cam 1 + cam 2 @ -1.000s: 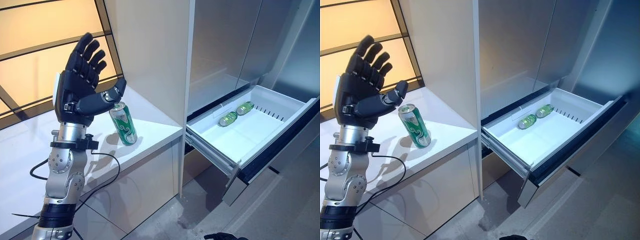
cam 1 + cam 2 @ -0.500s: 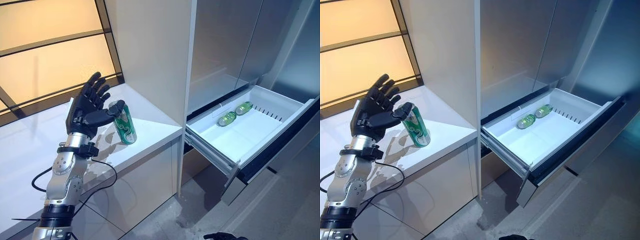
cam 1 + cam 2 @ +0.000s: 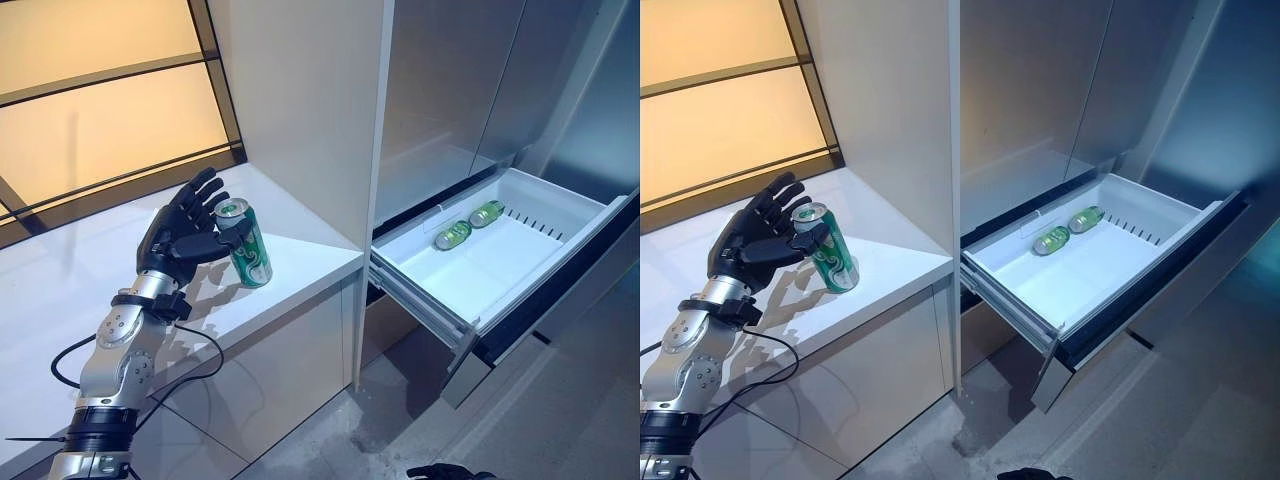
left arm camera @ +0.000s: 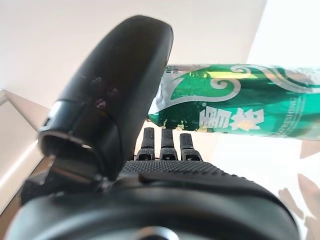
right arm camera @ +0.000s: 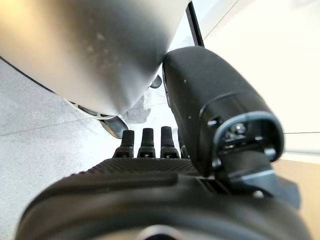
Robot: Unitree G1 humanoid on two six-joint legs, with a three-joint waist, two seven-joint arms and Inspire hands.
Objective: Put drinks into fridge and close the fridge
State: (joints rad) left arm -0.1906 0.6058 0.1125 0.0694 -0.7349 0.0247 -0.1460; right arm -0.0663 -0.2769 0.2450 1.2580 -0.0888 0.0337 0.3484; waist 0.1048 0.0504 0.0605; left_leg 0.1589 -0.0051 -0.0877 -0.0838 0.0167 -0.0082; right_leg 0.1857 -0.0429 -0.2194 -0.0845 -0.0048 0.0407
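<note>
A green can stands upright on the white counter. My left hand is open beside it, fingers straight up behind the can and the thumb reaching across its near side. In the left wrist view the can lies just past the thumb and the straight fingers. The white fridge drawer is pulled out to the right, with two green drinks lying at its back. My right hand hangs low with relaxed fingers and holds nothing.
A tall white cabinet panel rises between the counter and the fridge. Steel fridge doors stand shut above the drawer. The drawer's front edge juts out over the grey floor.
My left hand has come down from above the counter and moved up to the can. Its thumb now lies across the can's side. The can and drawer have not moved.
</note>
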